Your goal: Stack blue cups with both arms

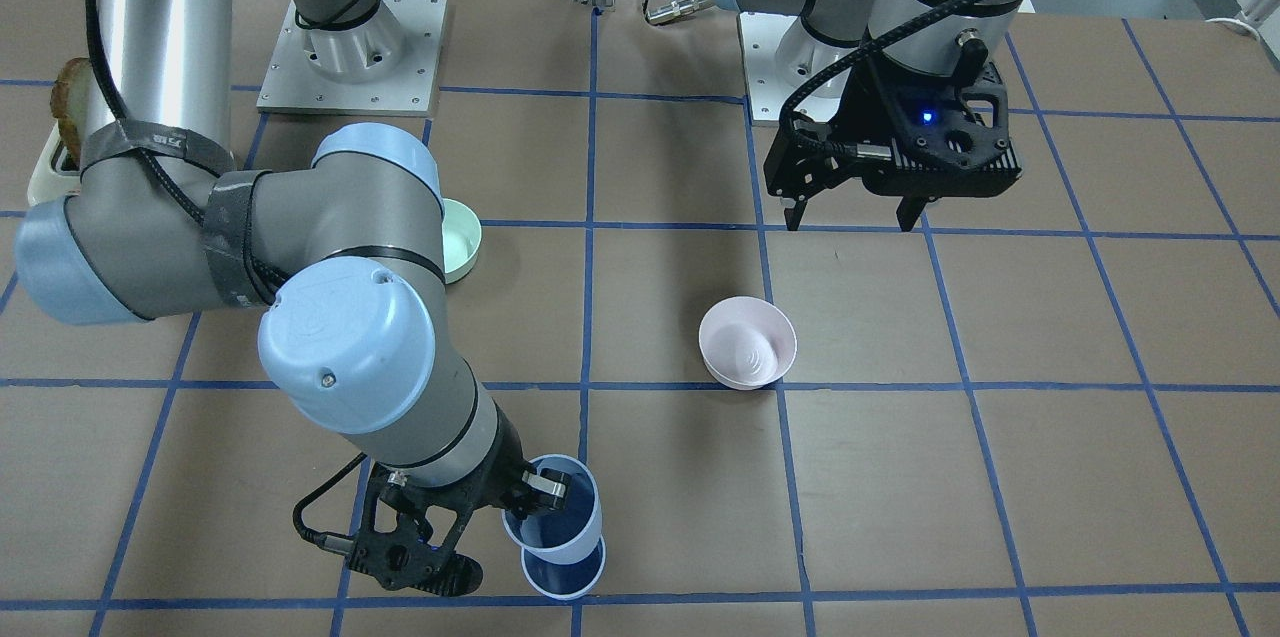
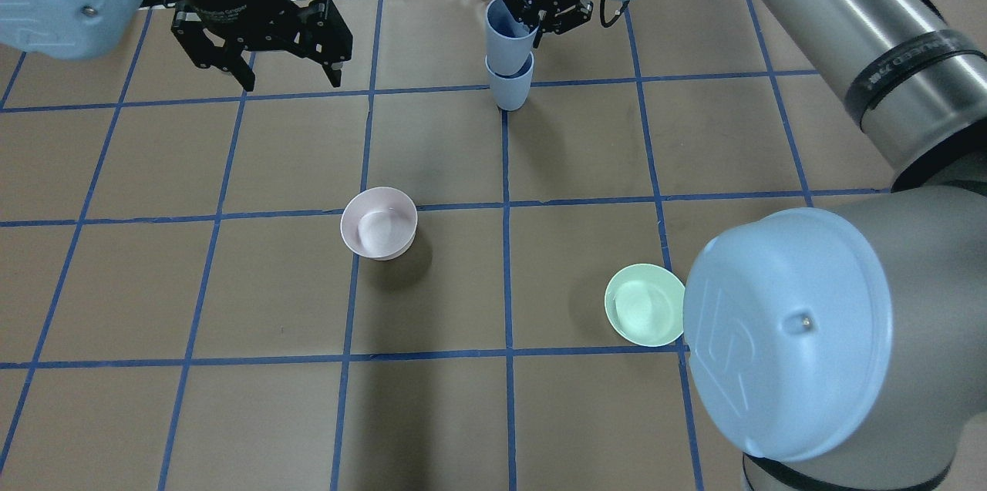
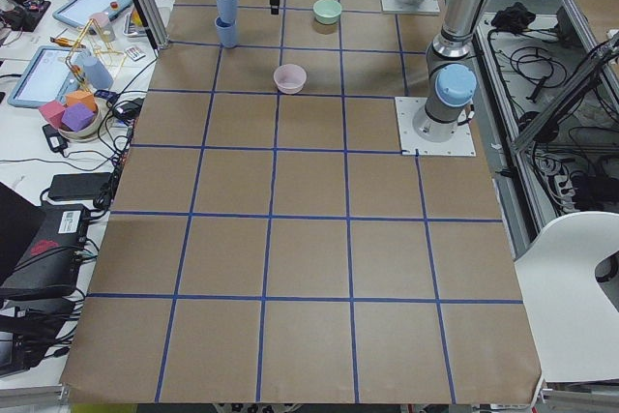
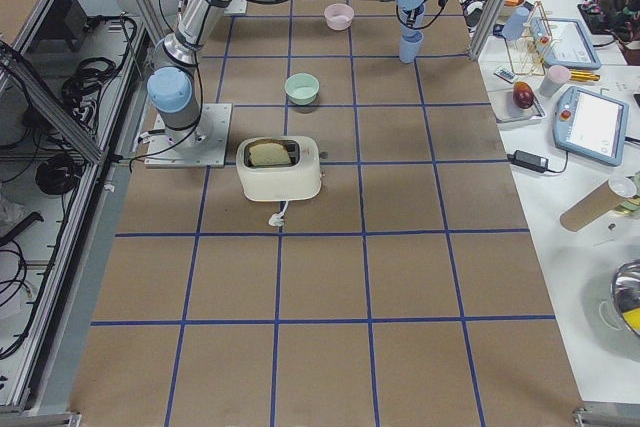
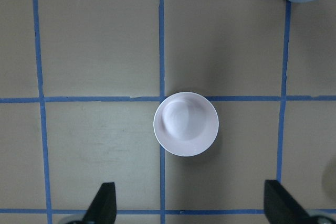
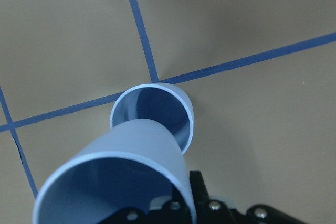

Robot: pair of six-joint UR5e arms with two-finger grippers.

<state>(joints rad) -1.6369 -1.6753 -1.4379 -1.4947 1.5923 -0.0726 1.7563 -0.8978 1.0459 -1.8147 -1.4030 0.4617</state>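
Brown surface with a blue tape grid, and most of what's on it is stuff I don't care about: a pink bowl near the middle and a green bowl over on my right side. The action is at the far edge.

My right claw is pinching the top cup by its rim, one finger inside and one outside as far as I can tell. That cup is tilted, not upright, and its base sits right at the mouth of the bottom cup, which stands on a tape crossing. From my wrist cam the base looks like it's over the opening, maybe just dipping in, but I honestly can't tell how deep.

My left claw is spread wide with nothing in it, hanging above the surface well apart from both cups.

So, progress-wise, I'd say I'm most of the way there. Grabbing and carrying is done and the two cups are lined up. What's left, by my read, is to straighten the top cup, push it down until it's seated, then let go. The tilt is the thing to watch, since it could catch the lower rim and tip the bottom cup.
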